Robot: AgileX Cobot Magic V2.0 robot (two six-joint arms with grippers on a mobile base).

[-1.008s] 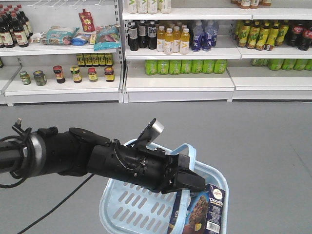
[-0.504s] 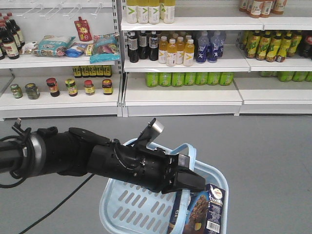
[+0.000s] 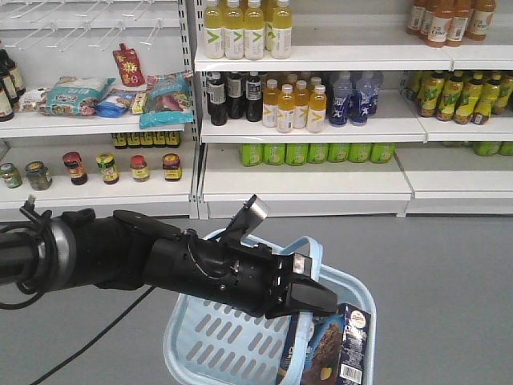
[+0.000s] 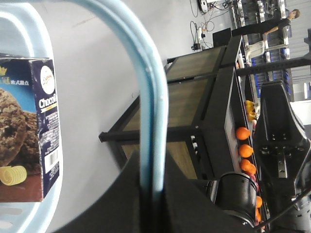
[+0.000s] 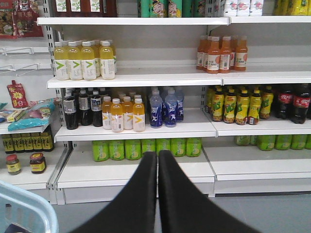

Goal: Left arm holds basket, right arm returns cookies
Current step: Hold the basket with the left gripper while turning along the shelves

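Pale-blue plastic basket (image 3: 210, 341) hung by its hoop handle (image 4: 146, 87) from the left gripper (image 3: 314, 298) — fingers pinching that handle. The cookies (image 3: 335, 346) stood upright inside it, at the right side. The right gripper (image 5: 157, 189) faced the shelves (image 5: 136, 77) — fingers pressed together.

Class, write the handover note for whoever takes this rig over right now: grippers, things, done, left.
Left gripper: shut on the basket handle, holding the basket.
Right gripper: shut, empty, facing the drink shelves.
Cookies carton: upright inside the basket, untouched.
Done: basket gripped.
Left: right arm takes the carton and returns it to a shelf.
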